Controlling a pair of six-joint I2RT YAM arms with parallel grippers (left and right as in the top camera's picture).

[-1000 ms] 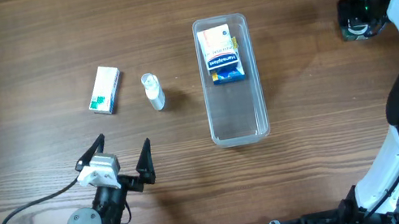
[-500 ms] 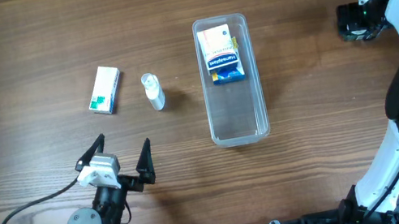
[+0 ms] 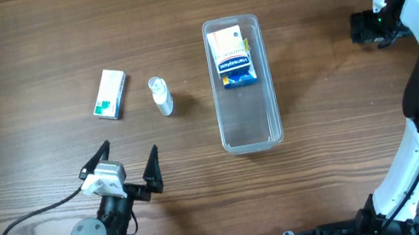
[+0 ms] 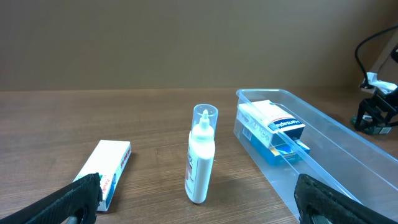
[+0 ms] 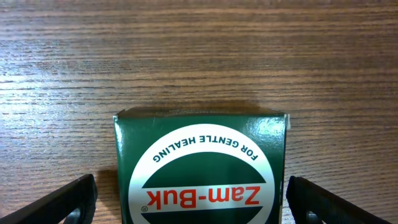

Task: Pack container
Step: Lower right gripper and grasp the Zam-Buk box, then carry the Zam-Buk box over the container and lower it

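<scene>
The clear container (image 3: 250, 127) lies at the table's middle; it also shows in the left wrist view (image 4: 348, 155). Its far end holds a blue box (image 3: 236, 69) and a white and orange box (image 3: 225, 41). A white bottle (image 3: 161, 97) and a white and green box (image 3: 109, 94) lie to its left. My left gripper (image 3: 127, 162) is open and empty near the front edge, apart from the bottle (image 4: 200, 158). My right gripper (image 3: 365, 26) is open at the far right, its fingers on either side of a green Zam-Buk box (image 5: 199, 143) without touching it.
The white and green box (image 4: 106, 171) lies left of the bottle in the left wrist view. A black cable runs from the left arm's wrist in a curve out to the left. Bare wood surrounds the Zam-Buk box.
My right gripper has shifted a little to the left at the far right of the table. The left arm and the objects have not moved.
</scene>
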